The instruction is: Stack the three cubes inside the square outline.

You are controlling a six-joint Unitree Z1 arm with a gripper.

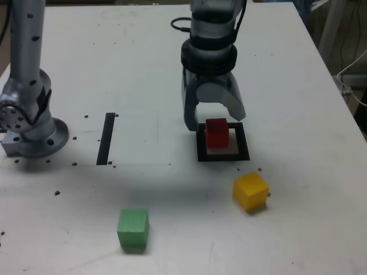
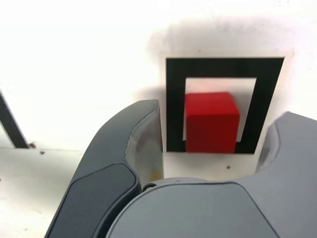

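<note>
- Red cube [image 1: 217, 134] seen inside outline [image 1: 202, 151], right of centre, exterior view.
- Jaws of gripper [image 1: 215, 122] parted wide; nothing gripped.

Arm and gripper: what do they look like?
Silver-grey arm with darker grey joint bands and a thin black cable looping beside it. Gripper is grey: two thick curved jaws with rounded tips, thin dark seam lines and darker inset panels in the wrist view.
</note>
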